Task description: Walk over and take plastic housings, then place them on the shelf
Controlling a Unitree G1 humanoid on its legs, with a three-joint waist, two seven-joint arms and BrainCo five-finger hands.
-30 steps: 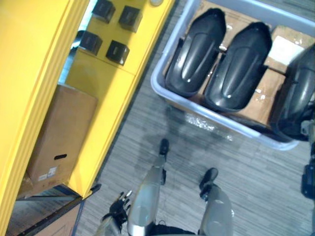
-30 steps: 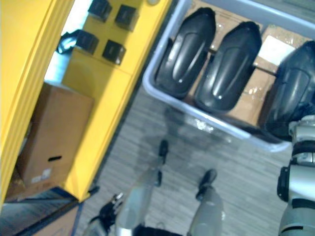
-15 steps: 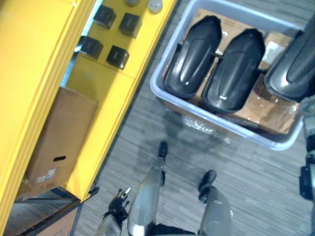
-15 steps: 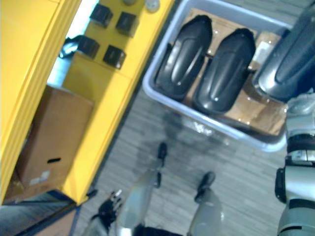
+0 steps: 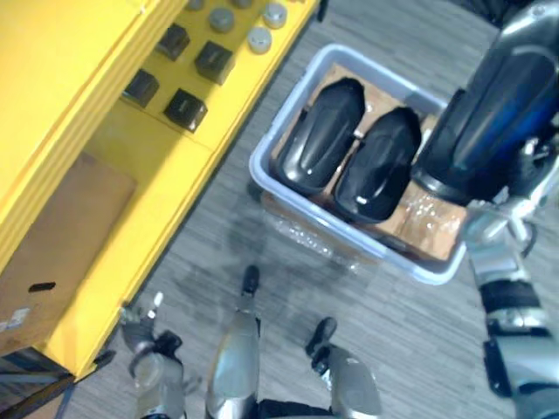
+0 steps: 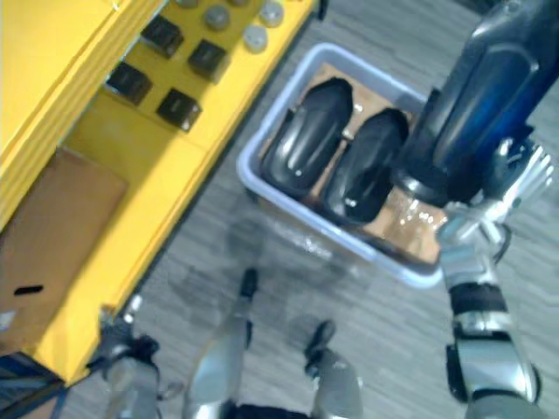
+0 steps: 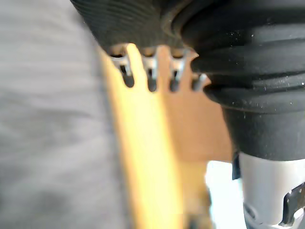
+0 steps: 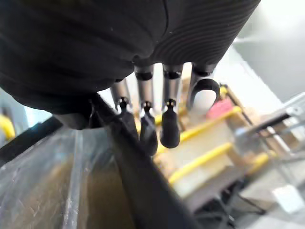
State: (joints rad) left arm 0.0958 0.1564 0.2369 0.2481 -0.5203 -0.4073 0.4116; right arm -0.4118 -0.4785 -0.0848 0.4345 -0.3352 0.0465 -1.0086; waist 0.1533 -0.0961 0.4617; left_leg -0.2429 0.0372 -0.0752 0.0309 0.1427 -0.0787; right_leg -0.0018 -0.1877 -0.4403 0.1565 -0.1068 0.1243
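Observation:
A large black plastic housing (image 5: 489, 113) hangs tilted above the right end of a grey-blue bin (image 5: 262, 170), held up by my right hand (image 6: 493, 209). In the right wrist view its fingers (image 8: 143, 129) hook over the housing's dark edge (image 8: 143, 191). Two more black housings (image 5: 319, 140) (image 5: 380, 166) lie side by side in the bin on brown cardboard. My left hand (image 5: 144, 336) hangs low beside the yellow shelf (image 5: 175, 157) with relaxed fingers (image 7: 148, 71) and nothing in it.
The shelf runs along the left and carries small black boxes (image 5: 185, 109) and grey round caps (image 5: 258, 37). A brown cardboard box (image 5: 61, 244) sits on its lower level. Grey carpet (image 5: 410, 314) lies between the shelf and the bin.
The right hand has lifted the third housing up out of the bin's right end. The camera has swung, so the shelf and bin sit lower and further left. The left hand has risen a little.

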